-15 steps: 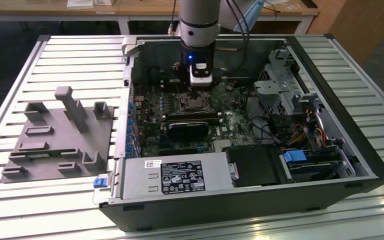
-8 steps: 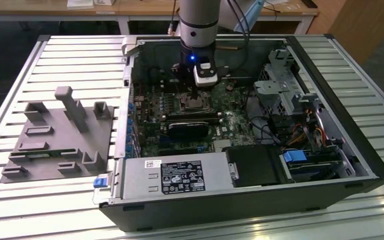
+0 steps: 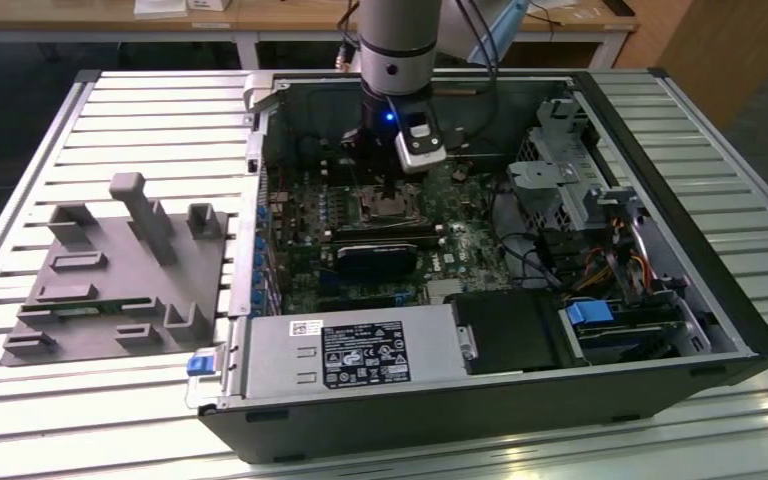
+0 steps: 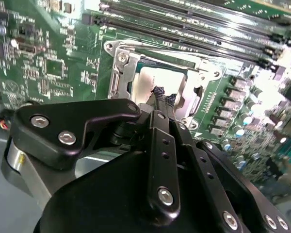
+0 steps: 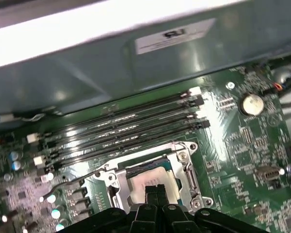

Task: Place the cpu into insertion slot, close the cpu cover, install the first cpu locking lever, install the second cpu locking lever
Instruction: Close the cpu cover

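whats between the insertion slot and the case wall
In the first wrist view, long black memory slots run side by side on the green board between the insertion slot and the case wall.

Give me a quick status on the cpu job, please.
Gripper shut, fingertips together over the cpu. It lies in the insertion slot. One wire lever sticking out beside the slot.

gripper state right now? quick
gripper: shut, tips together over the chip lying in the socket; nothing visibly held.
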`<state>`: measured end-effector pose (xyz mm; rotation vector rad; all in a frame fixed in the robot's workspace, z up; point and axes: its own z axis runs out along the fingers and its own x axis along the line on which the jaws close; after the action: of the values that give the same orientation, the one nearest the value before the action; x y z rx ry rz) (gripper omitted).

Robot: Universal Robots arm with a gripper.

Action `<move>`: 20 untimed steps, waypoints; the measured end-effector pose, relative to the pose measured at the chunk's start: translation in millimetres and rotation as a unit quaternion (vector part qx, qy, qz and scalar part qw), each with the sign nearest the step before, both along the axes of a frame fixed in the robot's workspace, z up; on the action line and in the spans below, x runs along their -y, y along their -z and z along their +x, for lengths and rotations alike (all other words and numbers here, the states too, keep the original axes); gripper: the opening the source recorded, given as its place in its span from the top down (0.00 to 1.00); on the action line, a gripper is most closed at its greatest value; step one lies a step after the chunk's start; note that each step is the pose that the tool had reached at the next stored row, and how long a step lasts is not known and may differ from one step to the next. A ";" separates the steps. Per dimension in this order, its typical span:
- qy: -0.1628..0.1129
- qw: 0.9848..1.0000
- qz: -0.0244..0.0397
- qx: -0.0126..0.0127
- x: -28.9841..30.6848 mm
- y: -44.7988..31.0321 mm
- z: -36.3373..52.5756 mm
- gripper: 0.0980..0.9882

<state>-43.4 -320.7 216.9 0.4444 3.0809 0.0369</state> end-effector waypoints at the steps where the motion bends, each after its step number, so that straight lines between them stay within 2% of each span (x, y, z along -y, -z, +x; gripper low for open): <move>1: -0.009 1.000 0.000 0.000 0.0 0.1 0.0 0.99; 4: -0.036 0.999 0.000 0.000 0.0 0.4 0.0 0.99; 7: -0.063 0.998 0.000 0.000 0.0 0.6 0.0 0.99; 13: -0.116 0.993 0.000 0.000 0.0 1.1 0.0 0.99; 16: -0.128 0.992 0.000 0.000 1.2 1.2 0.0 0.99; 20: -0.135 0.991 0.000 0.000 5.3 1.2 0.0 0.99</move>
<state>-43.4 -325.9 215.7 0.0249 3.1161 0.0427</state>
